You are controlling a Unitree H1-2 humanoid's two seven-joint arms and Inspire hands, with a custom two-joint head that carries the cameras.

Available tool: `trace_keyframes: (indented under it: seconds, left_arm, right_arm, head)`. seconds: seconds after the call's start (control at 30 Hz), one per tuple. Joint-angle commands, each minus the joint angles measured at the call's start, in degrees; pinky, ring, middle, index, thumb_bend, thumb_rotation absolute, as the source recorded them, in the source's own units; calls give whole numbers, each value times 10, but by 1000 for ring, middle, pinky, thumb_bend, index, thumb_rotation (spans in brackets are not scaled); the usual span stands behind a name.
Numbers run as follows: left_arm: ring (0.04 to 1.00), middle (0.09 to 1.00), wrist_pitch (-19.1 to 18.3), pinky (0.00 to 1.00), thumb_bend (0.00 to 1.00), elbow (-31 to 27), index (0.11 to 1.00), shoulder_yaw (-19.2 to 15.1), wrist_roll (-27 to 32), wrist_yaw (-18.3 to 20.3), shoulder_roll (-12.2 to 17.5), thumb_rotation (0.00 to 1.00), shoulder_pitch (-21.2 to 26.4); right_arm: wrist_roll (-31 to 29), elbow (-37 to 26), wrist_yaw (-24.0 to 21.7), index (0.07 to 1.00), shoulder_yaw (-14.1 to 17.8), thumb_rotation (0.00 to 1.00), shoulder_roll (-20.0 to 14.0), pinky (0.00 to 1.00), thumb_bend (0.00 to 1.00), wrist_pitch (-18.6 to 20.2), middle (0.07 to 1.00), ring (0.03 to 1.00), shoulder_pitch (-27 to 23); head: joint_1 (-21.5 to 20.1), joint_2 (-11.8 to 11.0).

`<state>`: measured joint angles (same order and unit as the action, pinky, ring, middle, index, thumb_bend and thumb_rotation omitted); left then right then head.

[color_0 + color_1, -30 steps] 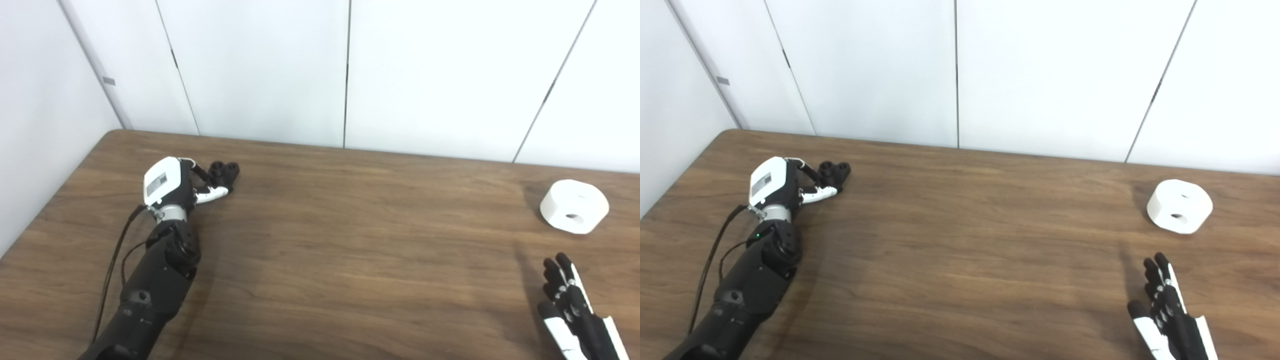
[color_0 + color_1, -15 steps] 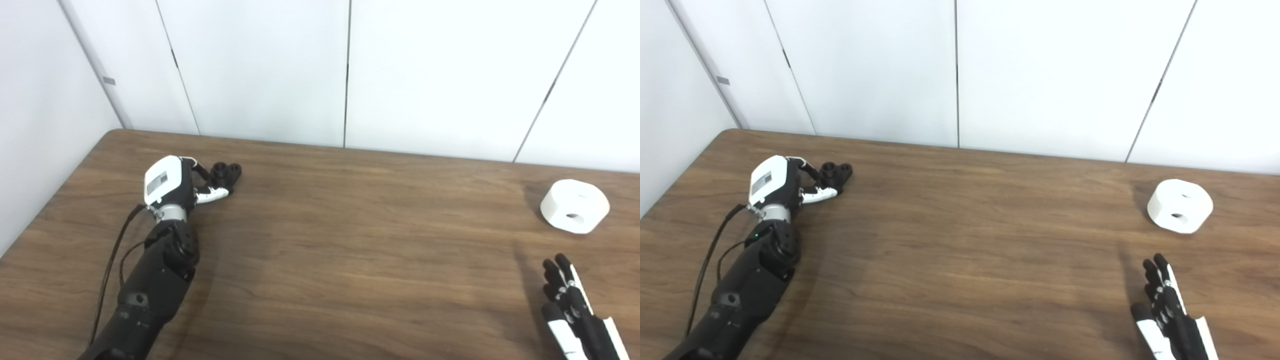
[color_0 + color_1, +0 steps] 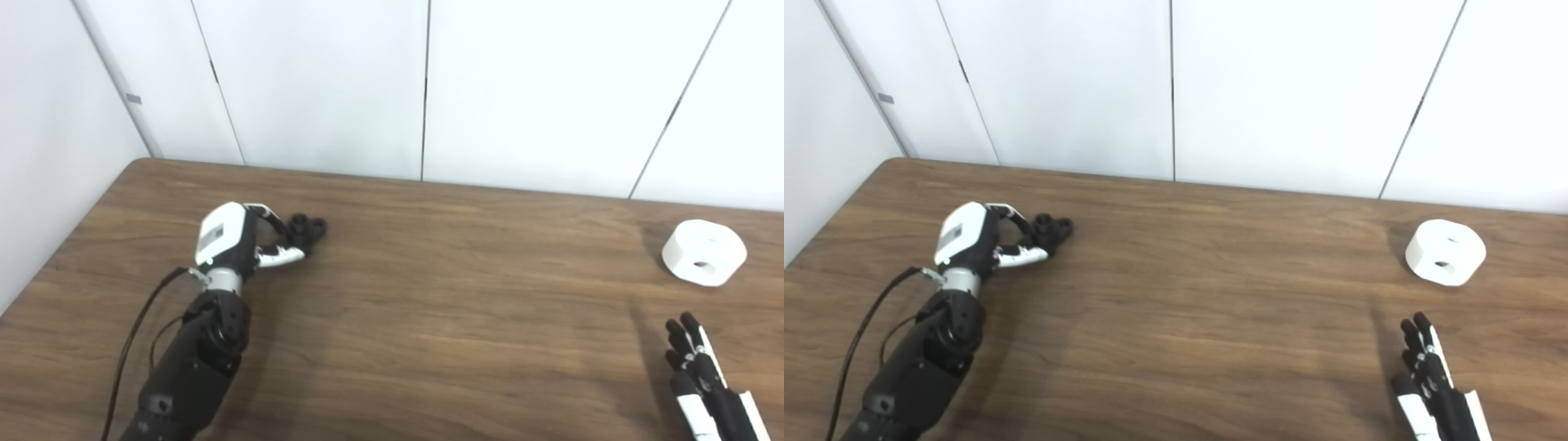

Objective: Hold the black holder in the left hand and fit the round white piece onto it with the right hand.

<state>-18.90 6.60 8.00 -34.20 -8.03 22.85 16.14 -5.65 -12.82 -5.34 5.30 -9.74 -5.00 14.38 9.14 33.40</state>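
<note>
1. The left hand (image 3: pixel 236 236) sits in the left-centre of the frame, its white back turned up, with fingers and thumb curled around the black holder (image 3: pixel 306 228).
2. A small grey label sits on the white back of that hand; its writing is too small to read.
3. The black holder lies at the hand's fingertips, low over the brown wooden bench (image 3: pixel 429 294); whether it touches the surface cannot be told. Two round sockets show on its top.
4. The round white piece (image 3: pixel 704 252) rests on the bench at the right edge of the frame, well apart from the holder. It has a small hole in its near side, and the right eye view shows a second hole on its top.
5. The right hand (image 3: pixel 704 380) enters at the lower right corner, fingers straight, slightly spread and holding nothing; it lies below the white piece, near it but not touching.
6. A thin black cable (image 3: pixel 131 343) runs along the left forearm.
7. White wall panels (image 3: pixel 318 79) with dark seams stand behind the bench; a small grey tag (image 3: pixel 133 98) shows on the upper-left seam, unreadable.
8. The bench between the two hands is bare wood grain.
</note>
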Motion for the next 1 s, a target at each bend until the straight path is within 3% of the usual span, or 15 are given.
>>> trace_keyframes:
  seconds: [0.0,0.1,0.43,0.77,0.97]
  left_arm:
    - [824,745,10,715,519,-35,485,0,-3,8,2,48,6]
    - [810,745,23,701,519,-58,484,7,-7,17,-3,47,-6]
    - [800,744,48,712,519,-106,484,21,-6,50,-17,51,-35]
    - [806,749,80,729,517,-167,485,66,-27,115,-11,51,-72]
    - [790,763,115,664,516,-198,486,95,-34,135,-19,49,-107]
  right_arm:
    - [-4,5,1,987,-4,831,11,1000,654,2,963,991,10]
    - [0,2,4,979,-6,886,14,1000,665,5,967,991,10]
    - [14,-18,13,981,-14,934,14,1000,651,23,978,1000,13]
    - [31,-54,34,988,-28,943,24,1000,634,62,976,1000,15]
    - [49,-73,52,978,-41,935,36,1000,633,79,967,998,16]
  head:
    - [0,0]
    - [-5,1]
    - [-30,23]
    - [-64,48]
    - [-96,60]
